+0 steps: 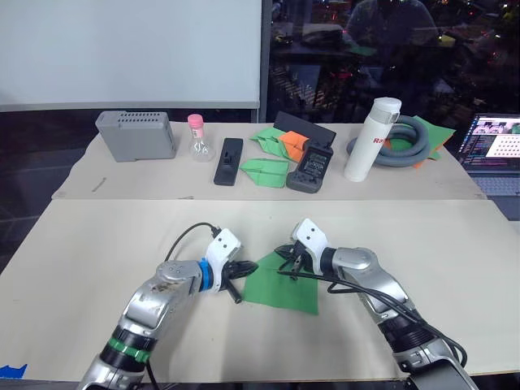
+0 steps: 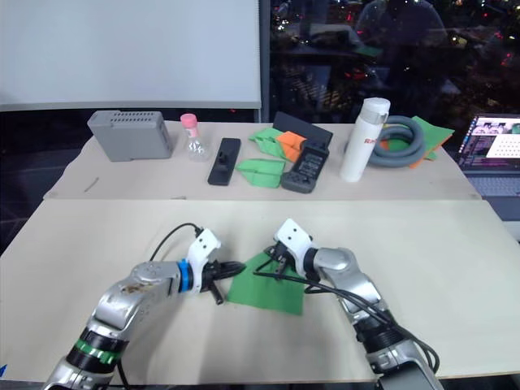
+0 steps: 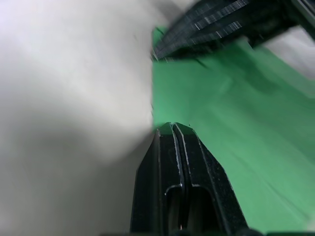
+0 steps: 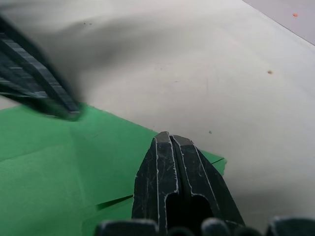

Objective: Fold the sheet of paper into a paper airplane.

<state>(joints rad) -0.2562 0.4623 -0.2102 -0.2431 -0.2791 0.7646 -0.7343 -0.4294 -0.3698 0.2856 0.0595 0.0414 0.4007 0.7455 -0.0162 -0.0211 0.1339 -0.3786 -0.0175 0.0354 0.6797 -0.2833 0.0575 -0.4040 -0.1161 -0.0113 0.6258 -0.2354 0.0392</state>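
The sheet of paper [image 1: 283, 288], bright green, lies flat on the near table [image 1: 97, 244], roughly at its middle, between the two arms. Its far left corner looks partly folded over, with a crease line showing in the right wrist view. The left gripper [image 1: 240, 268] reaches in from the left, its two black fingers pressed together with no gap, tips touching the sheet's left edge; the left wrist view shows those tips right at the paper's border. The right gripper [image 1: 286, 264] comes in from the right at the sheet's far edge, its fingers likewise clenched together and resting on the green surface near the far corner. Neither pair visibly pinches the paper.

On the far table sit a grey box [image 1: 136, 135], a small flask with a pink cap [image 1: 197, 140], a black remote [image 1: 229, 161], folded green paper planes [image 1: 265, 167], an orange paper dart [image 1: 292, 143], a white bottle [image 1: 371, 138] and a coiled grey hose [image 1: 406, 142].
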